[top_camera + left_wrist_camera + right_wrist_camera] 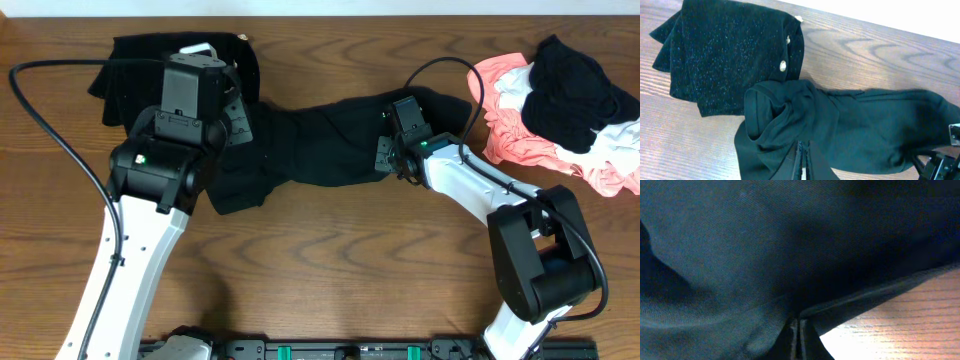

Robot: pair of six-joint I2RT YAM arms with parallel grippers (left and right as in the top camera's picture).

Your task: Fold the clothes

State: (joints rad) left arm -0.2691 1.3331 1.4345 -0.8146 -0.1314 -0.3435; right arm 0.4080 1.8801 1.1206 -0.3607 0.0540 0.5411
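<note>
My left gripper (803, 150) was pinched closed high above the black shirt (865, 125), its jaws pressed together with no cloth caught between them. Well below those fingertips the shirt rose in a crumpled hump. From there it ran off to the right as a long, loosely stretched band on the wooden table (330, 270).

My right gripper (798, 330) was clamped tight on the far end of the same shirt, its jaws meeting on a seamed edge. Dark fabric filled nearly everything ahead of it, and bare wood showed only to its lower right. The shirt lay drawn out on the table, with a loose flap spread below my left gripper.

Beyond the left gripper, up and to its left, a folded black garment (725, 55) with a faint sparkle lay flat, touching the shirt's hump at one corner. Two small pale buttons (783, 65) showed along its right edge.

Farthest off, well apart to the right of my right gripper, a pile of clothes (570, 100) sat near the table's far edge. It was pink and white pieces with a black one heaped on top.
</note>
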